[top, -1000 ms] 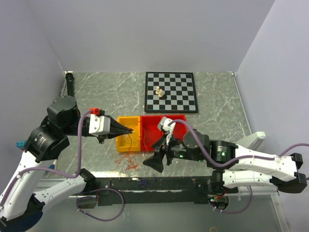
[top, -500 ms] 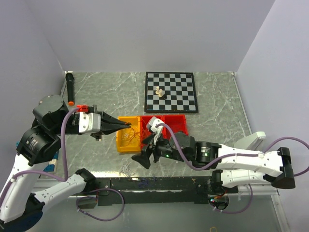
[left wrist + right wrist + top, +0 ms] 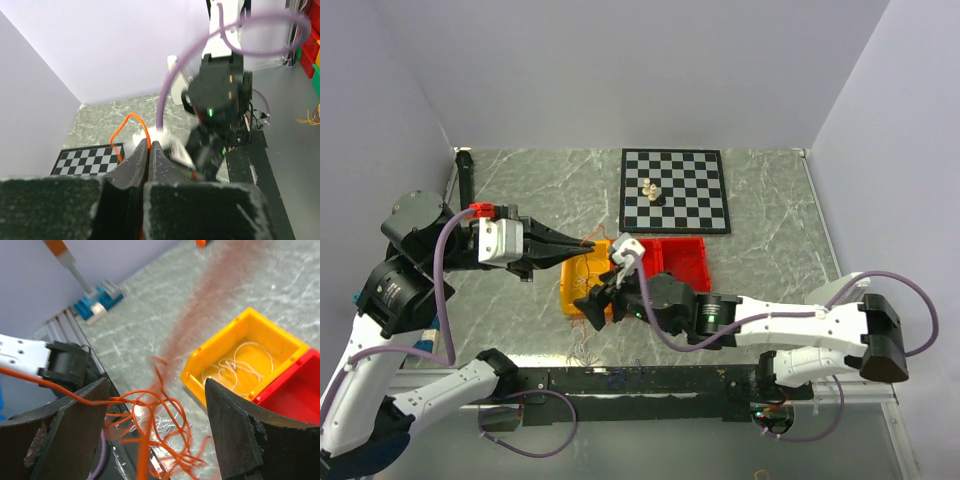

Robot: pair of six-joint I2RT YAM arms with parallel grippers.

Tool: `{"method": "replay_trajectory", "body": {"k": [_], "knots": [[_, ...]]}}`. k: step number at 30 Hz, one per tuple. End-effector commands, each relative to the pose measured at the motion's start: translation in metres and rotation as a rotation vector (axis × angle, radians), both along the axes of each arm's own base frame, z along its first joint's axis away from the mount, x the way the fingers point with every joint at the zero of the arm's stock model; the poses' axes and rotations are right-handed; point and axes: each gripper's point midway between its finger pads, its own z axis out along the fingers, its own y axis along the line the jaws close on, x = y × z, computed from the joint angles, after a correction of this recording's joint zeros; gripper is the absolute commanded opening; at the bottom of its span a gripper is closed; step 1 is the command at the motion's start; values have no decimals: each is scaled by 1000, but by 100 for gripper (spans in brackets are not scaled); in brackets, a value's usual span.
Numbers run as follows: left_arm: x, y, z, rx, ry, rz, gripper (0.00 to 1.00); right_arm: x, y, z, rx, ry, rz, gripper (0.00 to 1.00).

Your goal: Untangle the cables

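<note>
An orange cable tangle (image 3: 167,432) hangs blurred between my right fingers, above thin white cables (image 3: 170,422) on the table's near edge. One orange strand (image 3: 131,116) loops up from my left gripper (image 3: 149,145), which is shut on it. In the top view the left gripper (image 3: 588,243) is raised over the yellow bin's (image 3: 572,283) far corner. My right gripper (image 3: 592,305) is open by the bin's near left side; its fingers straddle the tangle and are starting to close. More white cables (image 3: 240,362) lie in the yellow bin (image 3: 235,325).
A red bin (image 3: 682,262) adjoins the yellow one on the right. A chessboard (image 3: 675,190) with a few pieces (image 3: 651,190) lies at the back. A black tool (image 3: 465,175) lies at the far left edge. A blue object (image 3: 97,302) sits beyond the table edge.
My left gripper has moved up with the orange strand. My right arm has swung left, from the red bin to the yellow bin's near left side.
</note>
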Motion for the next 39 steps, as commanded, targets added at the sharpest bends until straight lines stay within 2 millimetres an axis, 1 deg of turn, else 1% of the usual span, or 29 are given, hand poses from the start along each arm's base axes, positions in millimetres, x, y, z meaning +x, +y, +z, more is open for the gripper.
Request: {"method": "replay_trajectory", "body": {"k": [1,3,5,6,8,10,12,15,16,17,19,20,22,24,26,30,31,32,34,35,36,37,39], "knots": [[-3,3,27,-61,-47,10,1,-3,12,10,66,23,16,82],[-4,3,30,-71,-46,6,1,-3,15,6,79,45,20,75],[-4,3,34,-78,-53,4,1,-2,18,3,78,61,24,66],[-4,3,37,-83,-56,8,1,-3,18,-1,66,71,25,61],[-3,5,46,-99,-77,23,1,-3,17,-10,46,89,28,48],[0,7,59,-125,-104,53,1,-6,13,-24,28,115,30,39],[5,10,73,-155,-136,91,1,-9,6,-40,8,146,26,33],[13,18,101,-220,-188,169,1,-15,-9,-70,-22,208,16,31],[16,21,110,-245,-205,194,1,-18,-14,-78,-25,224,16,30],[18,22,117,-262,-218,212,1,-20,-20,-89,-38,244,9,27],[18,26,129,-294,-244,229,1,-22,-33,-104,-55,274,-13,20],[19,26,131,-297,-250,231,1,-23,-39,-109,-57,284,-24,15],[19,25,132,-293,-246,225,1,-23,-50,-114,-54,296,-45,8],[18,24,129,-289,-241,217,1,-23,-59,-113,-46,292,-59,6],[19,22,124,-284,-230,212,1,-20,-66,-104,-25,271,-73,6],[23,20,119,-278,-214,214,1,-14,-76,-86,2,226,-102,1],[24,20,118,-277,-213,219,1,-12,-77,-83,4,218,-110,1],[24,20,119,-280,-215,220,1,-12,-78,-81,1,213,-110,3],[25,20,117,-276,-209,225,1,-13,-78,-74,-5,198,-98,21],[25,19,113,-267,-207,222,1,-13,-79,-68,0,185,-92,43],[25,19,109,-255,-203,214,1,-13,-81,-62,7,176,-88,54],[25,18,102,-240,-194,208,1,-14,-82,-54,26,164,-82,59],[24,15,87,-214,-162,194,1,-15,-86,-28,86,124,-65,61]]}}
